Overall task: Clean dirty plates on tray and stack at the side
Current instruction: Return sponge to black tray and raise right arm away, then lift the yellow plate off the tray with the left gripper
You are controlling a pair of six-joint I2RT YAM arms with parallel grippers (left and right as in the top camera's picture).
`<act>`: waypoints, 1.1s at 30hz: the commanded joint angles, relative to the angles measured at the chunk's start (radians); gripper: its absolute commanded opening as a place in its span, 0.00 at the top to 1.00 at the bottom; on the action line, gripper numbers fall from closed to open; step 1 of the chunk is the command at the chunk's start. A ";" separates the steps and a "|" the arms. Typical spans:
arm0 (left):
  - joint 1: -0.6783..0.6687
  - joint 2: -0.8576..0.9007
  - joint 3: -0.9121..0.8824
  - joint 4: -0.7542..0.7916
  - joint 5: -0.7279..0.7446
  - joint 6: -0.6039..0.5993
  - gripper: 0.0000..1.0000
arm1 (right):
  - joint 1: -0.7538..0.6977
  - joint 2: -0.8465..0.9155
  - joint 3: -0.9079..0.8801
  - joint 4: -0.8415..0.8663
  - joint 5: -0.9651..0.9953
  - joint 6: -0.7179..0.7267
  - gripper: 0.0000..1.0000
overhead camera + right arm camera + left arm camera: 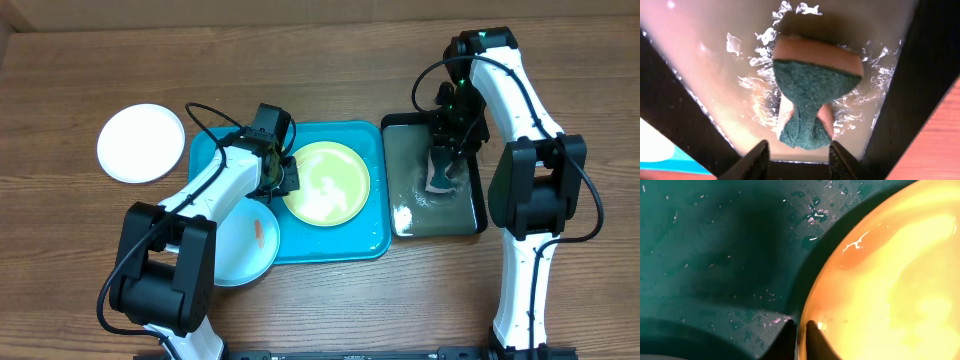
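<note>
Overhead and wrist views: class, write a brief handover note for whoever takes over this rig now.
Left gripper: shut on the rim of the yellow-green round plastic plate, on the large turquoise rectangular plastic tray.
Right gripper: open over the green-and-pink sponge in the water-filled black tray.
White round plastic plate: on the table beside the tray, looks clean.
Light blue round plastic plate: orange smear, overlapping the tray's corner.
Done: none stacked.
To do: finish wiping, stack all three.

Overhead: distant, straight down on the whole table (60, 300). Left wrist: very close above the turquoise tray (715, 255) and yellow-green plate (890, 280). Right wrist: close, down into the black tray (920, 75). Overhead shares both regions.
</note>
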 commanded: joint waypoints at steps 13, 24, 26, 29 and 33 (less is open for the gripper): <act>-0.007 -0.009 -0.010 0.005 0.008 -0.001 0.81 | -0.228 -0.023 0.124 0.046 0.003 0.035 0.43; -0.006 0.008 -0.010 0.014 0.005 -0.008 0.88 | -0.357 -0.023 0.123 0.051 -0.013 0.034 0.00; -0.006 0.008 -0.010 0.015 0.005 -0.008 0.88 | -0.362 -0.023 0.123 0.060 -0.014 0.034 0.00; -0.006 0.008 -0.010 0.016 0.005 -0.008 0.87 | -0.362 -0.023 0.123 0.101 -0.014 0.034 0.00; -0.006 0.020 -0.010 0.020 0.005 -0.008 0.87 | -0.362 -0.023 0.123 0.183 -0.014 0.034 0.00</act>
